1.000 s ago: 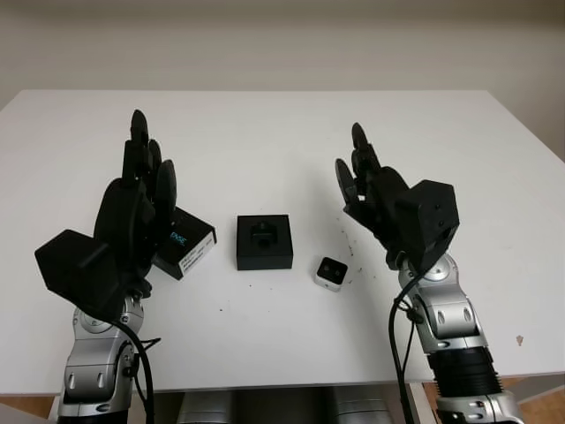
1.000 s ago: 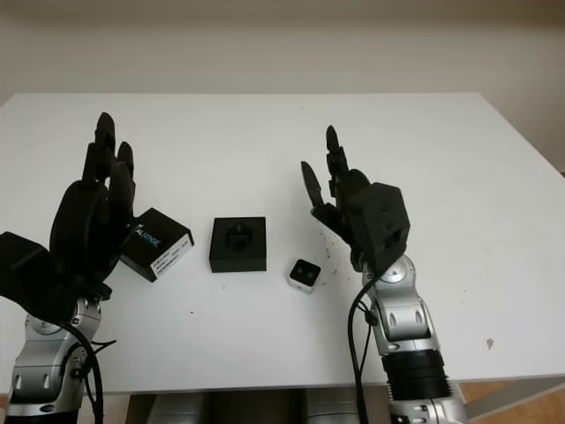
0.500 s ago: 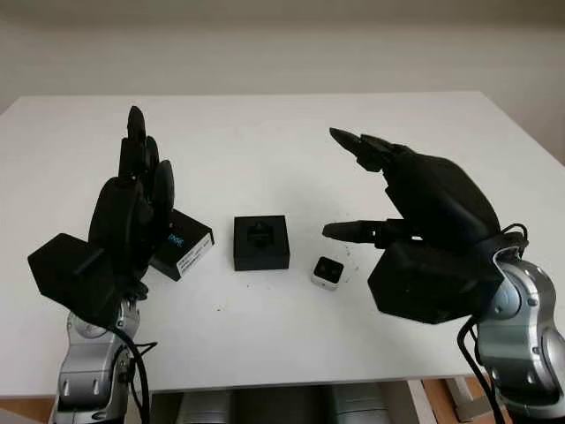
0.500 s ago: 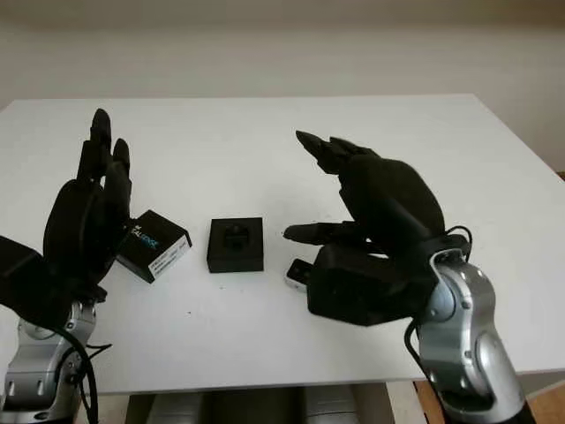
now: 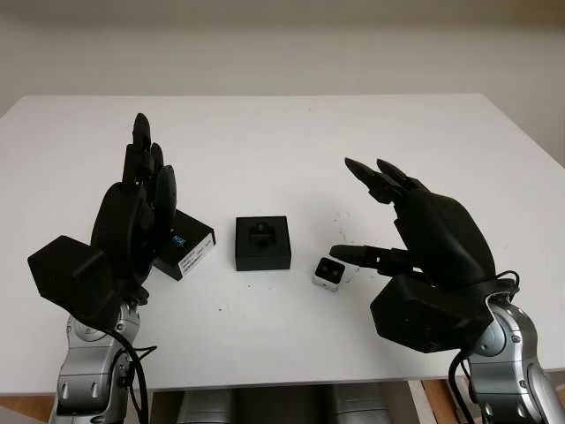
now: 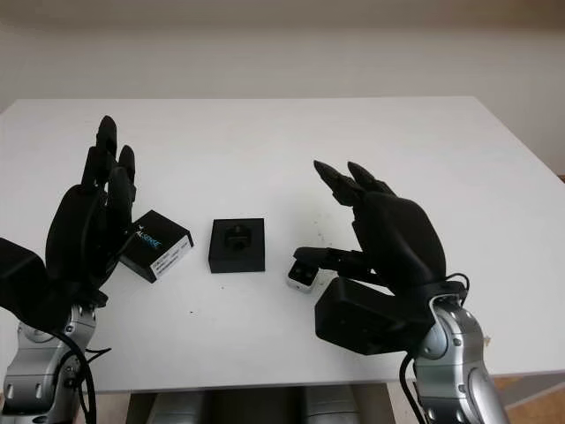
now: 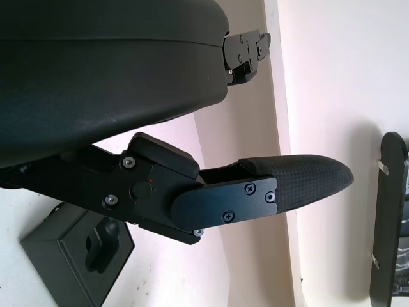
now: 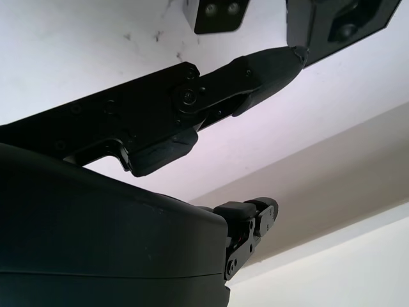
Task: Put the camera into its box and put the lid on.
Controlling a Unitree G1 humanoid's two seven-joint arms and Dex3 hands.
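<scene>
Lying well below right hand [image 5: 415, 238] fingers [image 5: 362, 256]: camera [image 5: 330, 273].

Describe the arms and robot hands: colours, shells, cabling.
Both robot hands, left and right, have matte black shells and three black segmented fingers with textured tips, joined by visible screws. Boxy black wrist housings sit on silver metal forearms, with black cables looping alongside them.

Soft, even light falls from above; the white bench [image 5: 291, 132] reads bright without hard glare, dimming slightly toward the lower edge of the frame. Shadows are faint and short. The head views are sharp. In the wrist views the near black hand shells are underexposed, almost featureless.
</scene>
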